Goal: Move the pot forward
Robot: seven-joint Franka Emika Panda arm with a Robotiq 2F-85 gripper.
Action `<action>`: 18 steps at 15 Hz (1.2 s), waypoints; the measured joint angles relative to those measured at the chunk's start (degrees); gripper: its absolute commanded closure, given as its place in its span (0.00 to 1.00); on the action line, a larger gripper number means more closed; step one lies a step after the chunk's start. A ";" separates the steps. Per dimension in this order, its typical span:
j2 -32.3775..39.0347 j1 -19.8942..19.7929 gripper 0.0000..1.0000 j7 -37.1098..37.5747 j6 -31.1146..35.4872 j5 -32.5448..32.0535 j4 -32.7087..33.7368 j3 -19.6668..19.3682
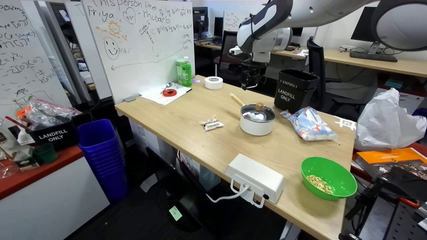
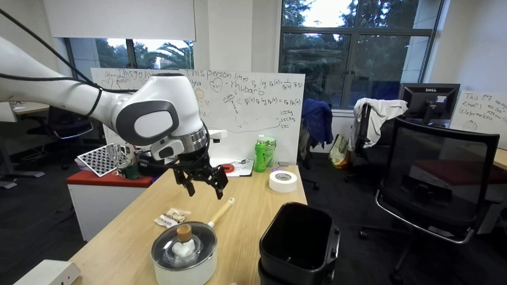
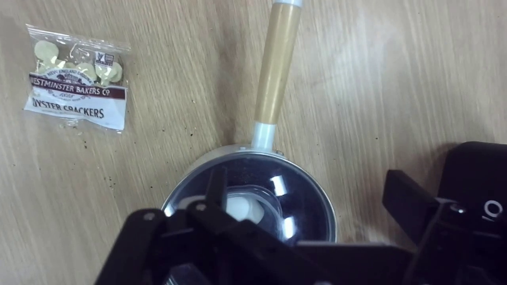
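Behind your table (image 1: 180, 113) rises a whiteboard (image 1: 143, 50); between the table's long edges stands the pot (image 1: 257, 126). Your gripper (image 2: 205, 194) hangs with fingers (image 3: 408, 204) wide apart, holding nothing. Expect the pot rigid and fairly light, its lid (image 3: 297, 206) slippery and fragile; grip the handle (image 3: 277, 65). Only in an exterior view do you see the green bowl (image 1: 337, 173), by a short edge.

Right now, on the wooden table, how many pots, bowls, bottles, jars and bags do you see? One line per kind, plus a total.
Pots: 1 (white pot)
Bowls: 1 (green bowl)
Bottles: 1 (green bottle)
Jars: 1 (green jar)
Bags: 2 (cracker bag, blue-and-white bag)
Total: 6
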 measured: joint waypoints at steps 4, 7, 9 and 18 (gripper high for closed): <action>4.64 3.38 0.00 0.00 0.03 4.81 0.79 -3.15; 8.08 4.30 0.00 0.00 0.01 7.92 2.57 -4.53; 10.63 4.51 0.00 0.00 -0.17 10.04 3.88 -5.94; 21.09 5.07 0.00 -0.02 -6.72 18.29 10.81 -13.84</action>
